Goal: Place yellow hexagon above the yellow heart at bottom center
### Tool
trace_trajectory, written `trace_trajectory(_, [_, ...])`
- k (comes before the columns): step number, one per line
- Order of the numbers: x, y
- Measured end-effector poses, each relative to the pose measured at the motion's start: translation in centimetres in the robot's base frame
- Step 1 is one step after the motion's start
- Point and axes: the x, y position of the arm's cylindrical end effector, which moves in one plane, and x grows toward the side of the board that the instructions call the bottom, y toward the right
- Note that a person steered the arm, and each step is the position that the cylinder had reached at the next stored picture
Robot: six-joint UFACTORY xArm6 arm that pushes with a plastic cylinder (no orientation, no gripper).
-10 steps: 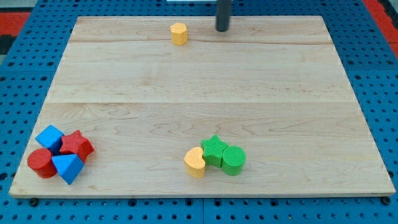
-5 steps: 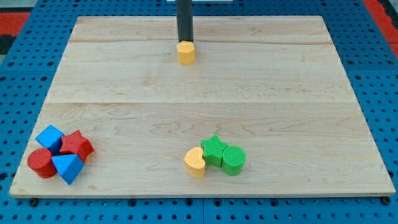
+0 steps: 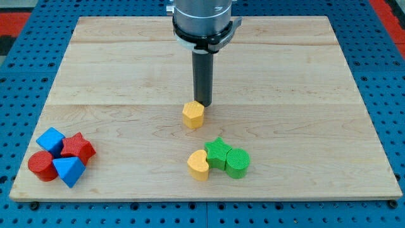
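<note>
Camera view, the only one: a pale wooden board lies on a blue pegboard, and my arm comes down from the view's top centre. My tip sits at the upper right edge of the yellow hexagon, touching it or very nearly so. I carry no gripper, only a straight dark rod, so there is nothing on it to open or close and it holds nothing.

The hexagon stands near the middle of the board, a little below the centre line. Below it, toward the view's bottom centre, lies the yellow heart, apart from the hexagon with bare wood between them and almost straight under it, a touch to the view's right. The heart touches a green star on its right, and a green cylinder presses against the star's right side.

At the view's bottom left sits a tight cluster, all touching: a blue cube at the top left, a red star to its right, a red cylinder at the lower left, and a blue triangle at the lower right.

No containers appear; every block rests directly on the board.
</note>
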Motion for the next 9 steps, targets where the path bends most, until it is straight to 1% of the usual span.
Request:
trace_trajectory(1, [-0.3, -3.3])
trace_trajectory(4, [1.9, -3.8])
trace_trajectory(7, [3.7, -1.2])
trace_trajectory(9, [4.4, -1.1])
